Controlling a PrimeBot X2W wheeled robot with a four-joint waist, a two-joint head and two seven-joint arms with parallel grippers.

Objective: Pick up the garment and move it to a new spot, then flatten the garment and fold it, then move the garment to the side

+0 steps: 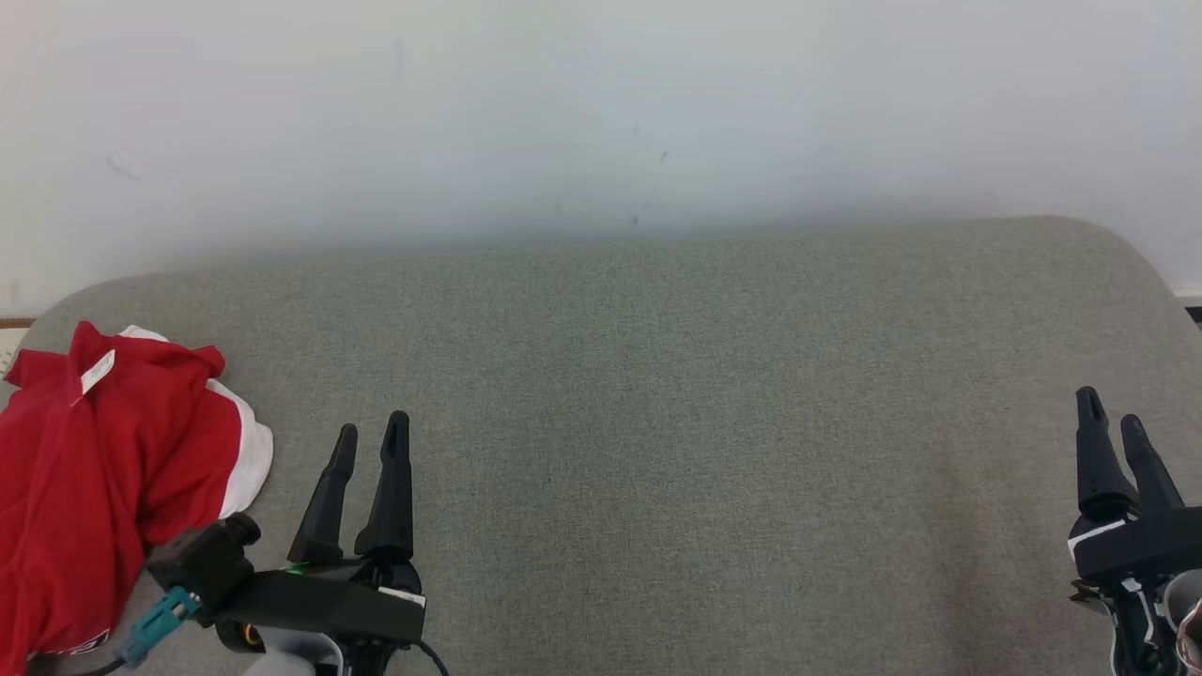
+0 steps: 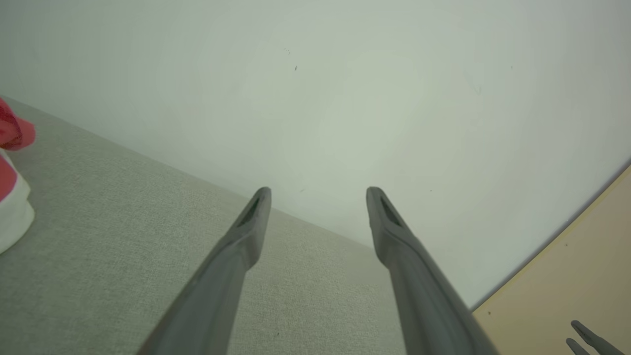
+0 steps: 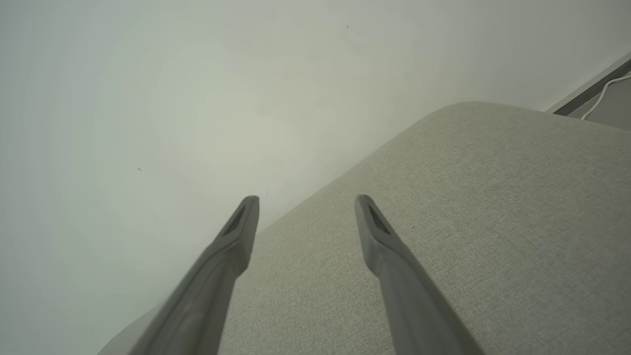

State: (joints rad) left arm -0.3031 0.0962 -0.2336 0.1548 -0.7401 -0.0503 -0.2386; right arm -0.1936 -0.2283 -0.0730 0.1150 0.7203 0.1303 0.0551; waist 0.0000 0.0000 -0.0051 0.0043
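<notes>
In the head view a crumpled red shirt (image 1: pixel 84 469) is seen just left of the left fingers (image 1: pixel 387 498), well apart from the right fingers (image 1: pixel 1097 460); both pairs are spread open, empty. Soft, light cloth is expected, best pinched at the nearest fold.

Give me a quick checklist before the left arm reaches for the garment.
1. Left gripper open and empty: ok.
2. Right gripper open and empty: ok.
3. Garment in sight, crumpled at the left end of the grey cushion: ok.
4. Whole garment resting on the cushion: cannot tell, it runs past the picture's edge.
5. Bare cushion in the middle for laying it flat: ok.
</notes>
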